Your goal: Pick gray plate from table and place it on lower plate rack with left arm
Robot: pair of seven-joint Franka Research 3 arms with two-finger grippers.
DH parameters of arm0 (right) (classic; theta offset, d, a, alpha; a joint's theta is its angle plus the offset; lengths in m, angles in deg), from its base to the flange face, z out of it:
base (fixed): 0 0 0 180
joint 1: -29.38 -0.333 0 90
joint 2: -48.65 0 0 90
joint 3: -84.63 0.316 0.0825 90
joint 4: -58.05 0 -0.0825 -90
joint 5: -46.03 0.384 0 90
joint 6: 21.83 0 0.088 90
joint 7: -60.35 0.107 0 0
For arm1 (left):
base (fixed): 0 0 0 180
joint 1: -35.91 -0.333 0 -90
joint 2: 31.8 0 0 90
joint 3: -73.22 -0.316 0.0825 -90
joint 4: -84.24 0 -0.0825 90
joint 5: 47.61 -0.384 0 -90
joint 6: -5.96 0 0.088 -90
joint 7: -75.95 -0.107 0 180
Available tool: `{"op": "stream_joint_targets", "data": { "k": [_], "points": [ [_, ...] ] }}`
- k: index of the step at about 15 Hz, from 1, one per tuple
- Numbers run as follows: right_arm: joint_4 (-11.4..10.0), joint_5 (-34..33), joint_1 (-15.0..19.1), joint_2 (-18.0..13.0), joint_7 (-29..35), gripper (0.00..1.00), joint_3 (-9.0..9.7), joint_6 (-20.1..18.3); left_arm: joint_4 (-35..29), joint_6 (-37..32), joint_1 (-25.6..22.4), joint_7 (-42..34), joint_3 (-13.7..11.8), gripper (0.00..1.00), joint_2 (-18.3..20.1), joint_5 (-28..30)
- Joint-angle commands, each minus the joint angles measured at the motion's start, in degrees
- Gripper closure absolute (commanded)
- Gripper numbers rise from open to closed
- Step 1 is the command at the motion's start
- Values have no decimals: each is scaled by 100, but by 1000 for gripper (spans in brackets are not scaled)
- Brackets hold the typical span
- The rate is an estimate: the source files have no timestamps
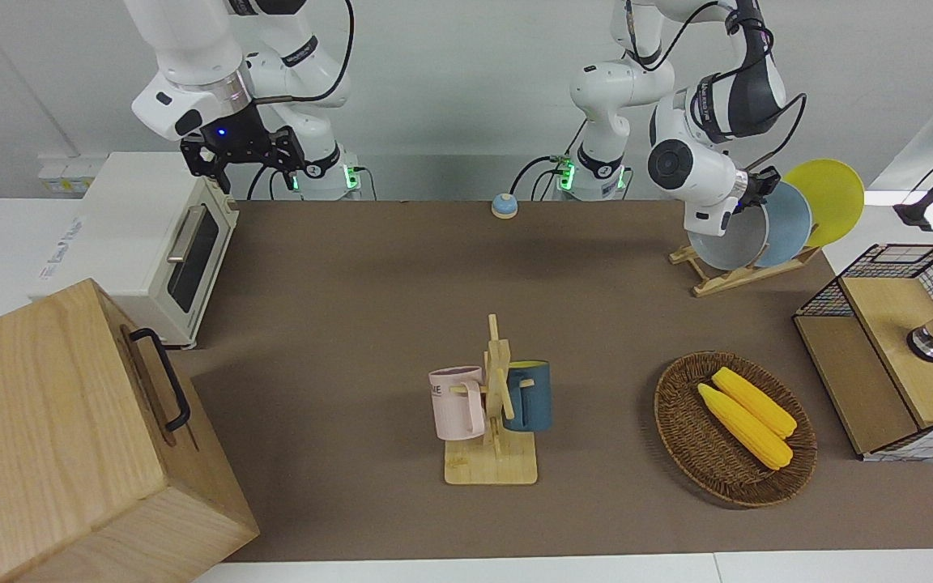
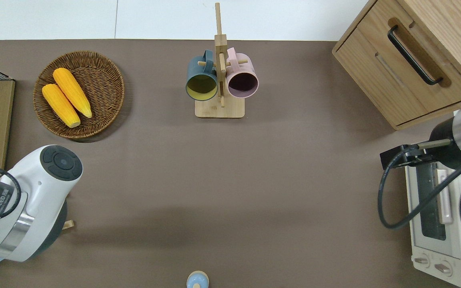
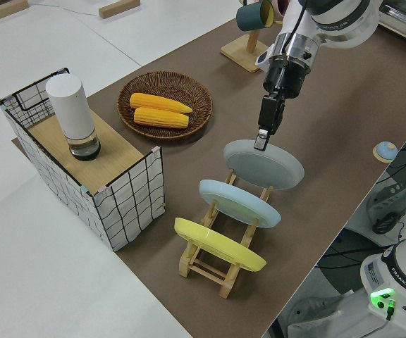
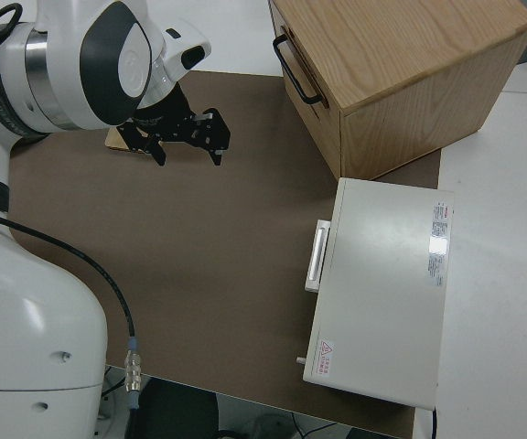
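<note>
The gray plate [image 3: 266,165] stands tilted at the end of the light-wood plate rack [image 3: 220,271] that is toward the table's middle. It sits beside the light blue plate [image 3: 240,203] and the yellow plate [image 3: 219,245]. My left gripper [image 3: 262,139] is shut on the gray plate's upper rim. In the front view the gray plate [image 1: 727,243] sits low over the rack [image 1: 722,279] under the left gripper [image 1: 748,201]. In the overhead view the left arm [image 2: 26,200] hides the plates. My right gripper [image 4: 186,146] is parked and open.
A wooden mug stand [image 1: 492,453] with a pink and a blue mug stands mid-table. A wicker basket [image 1: 681,437] with two corn cobs and a wire-sided shelf [image 1: 879,380] are near the rack. A toaster oven [image 1: 151,243] and a wooden drawer cabinet [image 1: 53,437] are at the right arm's end.
</note>
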Motion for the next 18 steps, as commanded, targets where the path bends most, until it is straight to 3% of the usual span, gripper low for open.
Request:
{"op": "stream_joint_targets", "data": {
  "k": [1, 10, 14, 16, 18],
  "points": [
    [43, -37, 136, -12, 68, 17, 114, -65, -191, 26, 234, 411, -33, 1000, -127, -101],
    [43, -37, 136, -12, 68, 17, 114, -65, -182, 237, 279, 545, -42, 1000, -373, -66],
    [43, -37, 136, -12, 68, 17, 123, -65, -173, 351, 252, 518, -77, 949, -391, -57],
    [34, -37, 136, -12, 68, 17, 123, -65, -164, 351, 252, 492, -86, 784, -391, -57],
    [43, -37, 136, -20, 68, 17, 123, -65, -156, 351, 252, 474, -95, 471, -400, -57]
  ]
}}
